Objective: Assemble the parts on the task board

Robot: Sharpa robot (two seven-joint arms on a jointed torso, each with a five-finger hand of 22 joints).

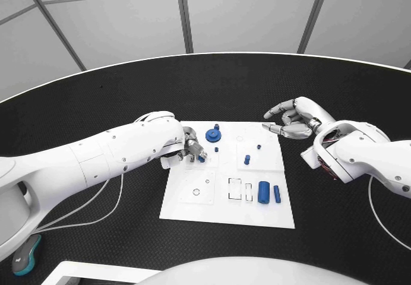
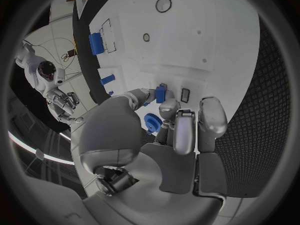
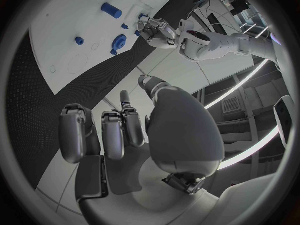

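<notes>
Head view: white rectangular task board (image 1: 224, 205) lies mid black table (image 1: 103, 95). Left hand (image 1: 190, 148), silver, sits over the board's left edge near its far end, fingers bunched down on a small blue peg-like part (image 1: 201, 158) held clear of the board. Left wrist view confirms: thumb and fingers (image 2: 185, 130) pinch that small blue part (image 2: 160, 93) above the board surface, beside a small rectangular slot (image 2: 185, 95).

Other parts on board: round blue gear-like disc (image 1: 213, 135) near far edge, just beyond the left hand; tiny blue knob (image 1: 217, 126) just past it. Short blue upright pin (image 1: 246, 159) stands abt mid-board, apart from the rest. Large blue cylinder (image 1: 264, 192) lies near right edge towards the robot, thin blue rod (image 1: 277, 192) just beside it on the right, close but can't tell if touching. Rectangular cut-outs (image 1: 234, 189) left of the cylinder; round hole outline (image 1: 196, 192) further left.

Right hand (image 1: 291, 120) hovers off the board's far right corner, over bare table, holding nothing. Right wrist view: fingers (image 3: 119, 130) loosely bent, spread apart from thumb, palm empty.
</notes>
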